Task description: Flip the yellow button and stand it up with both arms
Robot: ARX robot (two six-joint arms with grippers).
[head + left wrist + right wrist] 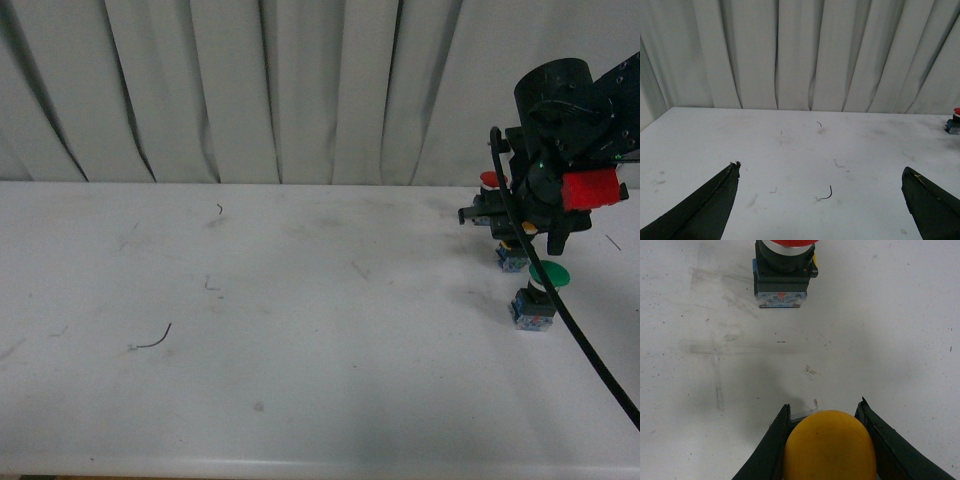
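The yellow button [830, 447] sits between my right gripper's [824, 406] two black fingers [771, 447], its round yellow cap facing the wrist camera just above the white table. The jaws are partly open at the cap's sides. In the front view my right gripper [520, 236] hangs at the far right of the table; only the button's blue-grey block [512, 258] and a sliver of yellow show beneath the arm. My left gripper [820, 167] is open and empty above the table's left part, and it is out of the front view.
A red-capped button [782, 282] stands just beyond the yellow one, also seen in the front view [490, 181] and the left wrist view [955, 120]. A green-capped button [540, 292] stands nearer the front edge. The right arm's black cable [590, 350] trails down past it. White curtains hang behind the table [300, 330].
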